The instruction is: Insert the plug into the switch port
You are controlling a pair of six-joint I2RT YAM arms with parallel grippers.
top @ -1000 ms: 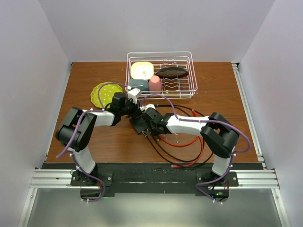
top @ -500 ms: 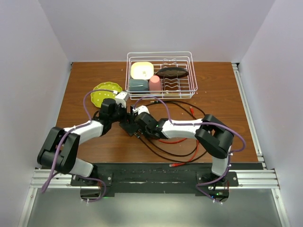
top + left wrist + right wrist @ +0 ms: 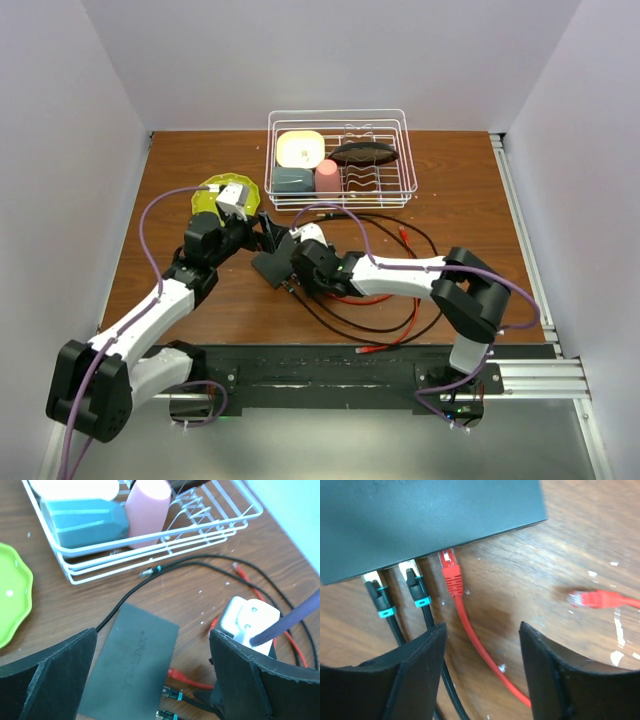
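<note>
Switch (image 3: 270, 264), a flat matte-black box, is lying near the middle of the brown wooden bench (image 3: 470, 200), just in front of a white wire dish rack (image 3: 345, 197). Its row of sockets is facing the near side of the bench, toward the right arm. A red plug (image 3: 451, 572) is sitting with its tip at one socket in that row, right beside two black cables (image 3: 417, 586) whose teal-collared plugs are entering neighbouring sockets; how deeply the red plug is seated cannot be told. Its red cable (image 3: 492, 667) is running back between the fingers of the right claw (image 3: 481, 629), which is hanging open just behind the plug, its fingers standing apart on either side of the cable and not closing on it. A loose red plug (image 3: 592, 599) is lying on the wood off to one side. The left claw (image 3: 152, 645) is hovering above the switch, its jaws spread wider than the box and gripping nothing. Inside the rack, a teal container (image 3: 82, 520), a pink cup (image 3: 147, 510), a yellow bowl (image 3: 300, 148) and a dark oval dish (image 3: 362, 153) are resting. A green plate (image 3: 10, 595) is lying on the bench to the left of the rack.
</note>
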